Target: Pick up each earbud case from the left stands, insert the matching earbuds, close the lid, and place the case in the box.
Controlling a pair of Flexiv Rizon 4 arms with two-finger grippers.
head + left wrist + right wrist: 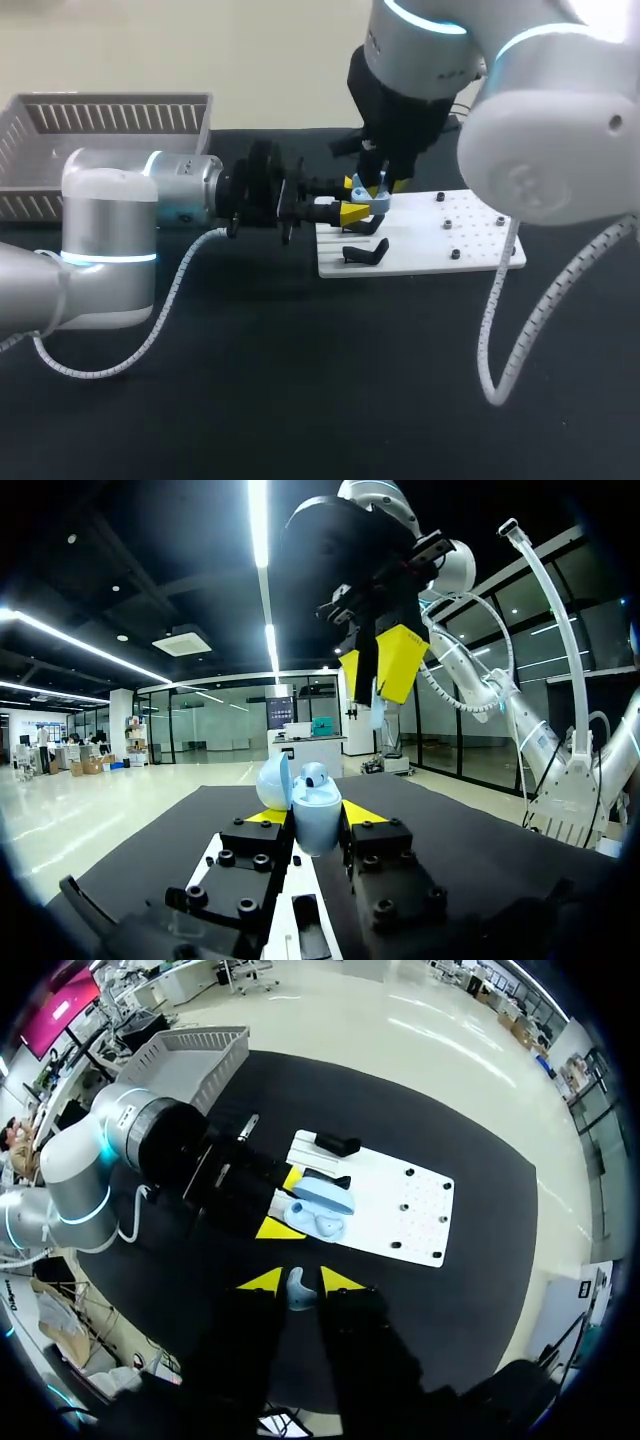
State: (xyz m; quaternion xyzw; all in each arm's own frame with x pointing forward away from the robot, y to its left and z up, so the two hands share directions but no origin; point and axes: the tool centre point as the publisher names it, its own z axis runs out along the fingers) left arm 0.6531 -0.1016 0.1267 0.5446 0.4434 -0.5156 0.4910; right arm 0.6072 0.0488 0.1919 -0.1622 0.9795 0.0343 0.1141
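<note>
A black stand [365,253] is sitting at the near edge of the white board [430,240]. Just beyond it, over the board's left end, the left gripper [316,813] is clenching its fingers on the pale blue earbud case [320,1210], whose lid is standing open. Above the case and apart from it, the right gripper [300,1280] is pinching a pale earbud [298,1293] between its fingers. Far left of the board, the grey box [100,125] is resting on the black tabletop [300,380].

Case [318,820] in left jaws over board [450,235], earbud [297,1288] above it
</note>
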